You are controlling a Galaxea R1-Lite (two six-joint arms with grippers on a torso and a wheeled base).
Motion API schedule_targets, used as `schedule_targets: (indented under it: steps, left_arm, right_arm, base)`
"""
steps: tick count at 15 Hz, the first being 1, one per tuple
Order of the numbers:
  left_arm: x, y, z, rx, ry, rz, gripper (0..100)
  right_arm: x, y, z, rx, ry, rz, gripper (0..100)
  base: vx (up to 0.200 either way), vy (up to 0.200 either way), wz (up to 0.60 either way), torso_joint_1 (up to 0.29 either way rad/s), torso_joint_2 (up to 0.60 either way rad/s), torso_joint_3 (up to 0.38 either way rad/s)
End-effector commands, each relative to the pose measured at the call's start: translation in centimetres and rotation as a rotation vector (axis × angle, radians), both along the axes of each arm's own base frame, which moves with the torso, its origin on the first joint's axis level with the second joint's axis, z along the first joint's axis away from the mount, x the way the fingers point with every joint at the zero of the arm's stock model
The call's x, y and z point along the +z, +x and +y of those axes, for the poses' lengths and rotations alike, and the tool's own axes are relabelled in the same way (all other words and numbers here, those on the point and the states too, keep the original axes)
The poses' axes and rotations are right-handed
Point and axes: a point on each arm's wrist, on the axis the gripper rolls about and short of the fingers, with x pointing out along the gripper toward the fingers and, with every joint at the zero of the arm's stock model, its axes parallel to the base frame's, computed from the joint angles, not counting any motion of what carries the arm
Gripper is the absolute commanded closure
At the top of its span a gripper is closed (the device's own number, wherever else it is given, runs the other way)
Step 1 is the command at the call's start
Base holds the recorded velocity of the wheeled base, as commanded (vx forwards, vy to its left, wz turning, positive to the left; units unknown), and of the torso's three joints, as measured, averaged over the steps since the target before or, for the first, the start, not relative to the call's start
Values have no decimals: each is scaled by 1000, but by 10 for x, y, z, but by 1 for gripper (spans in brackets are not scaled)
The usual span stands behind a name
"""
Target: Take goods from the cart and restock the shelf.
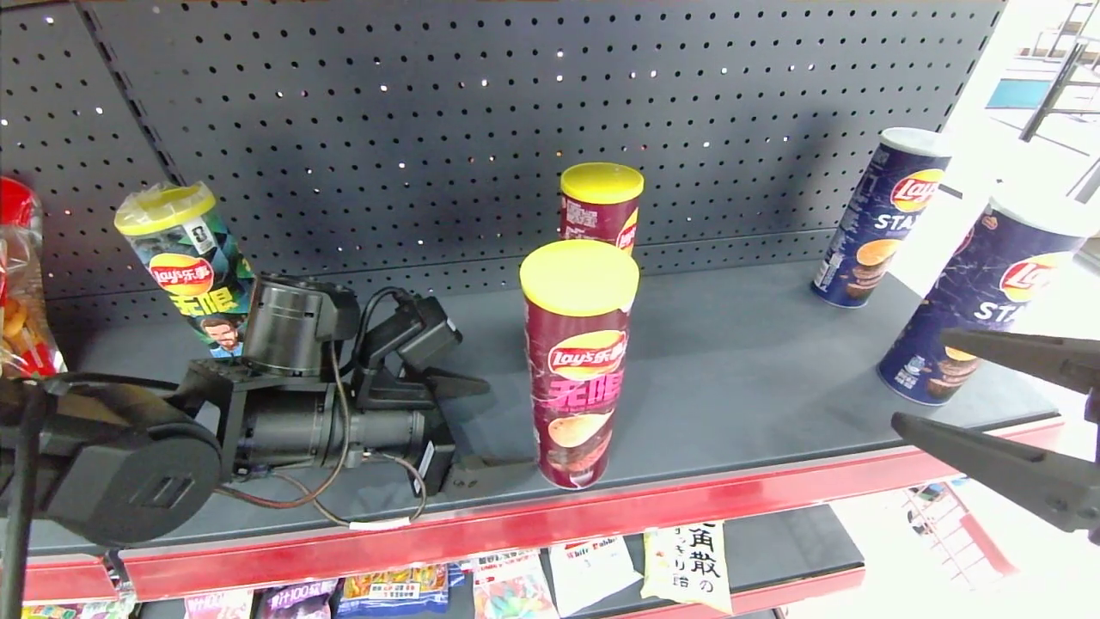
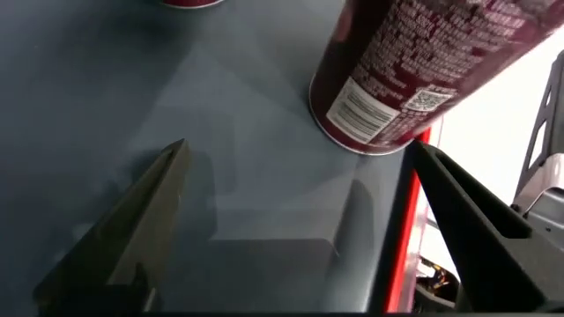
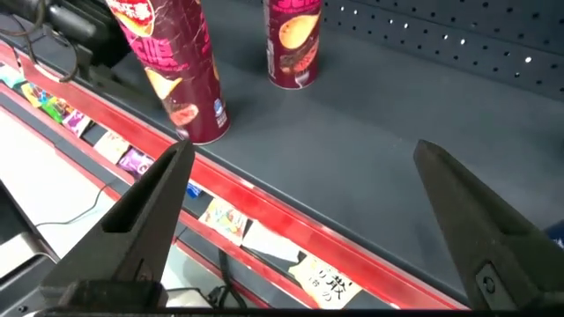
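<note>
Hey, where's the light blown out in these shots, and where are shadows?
Head view: washed-out white at the right past the blue cans; soft shadow on the pegboard beside them. Left wrist view: white glare beyond the shelf's red edge.

Two maroon chip cans (image 1: 577,370) (image 1: 601,211) are standing, and two blue chip cans (image 1: 881,219) (image 1: 980,301) as well. Just one teal chip can (image 1: 185,266), so that's five cans.

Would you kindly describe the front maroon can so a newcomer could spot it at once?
On the grey shelf with the red front lip, look mid-shelf. The front maroon can, yellow-lidded, stands right at the lip; the rear maroon can sits farther back.
</note>
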Motion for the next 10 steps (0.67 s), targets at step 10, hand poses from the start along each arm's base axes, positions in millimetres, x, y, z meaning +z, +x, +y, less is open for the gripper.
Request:
schedule_targets:
  steps: [10]
  left_arm:
    - [0, 11, -14, -17, -3, -10, 0]
  right_arm:
    - [2, 2, 0, -4, 1, -2, 0]
  base:
    - [0, 0, 0, 0, 0, 0]
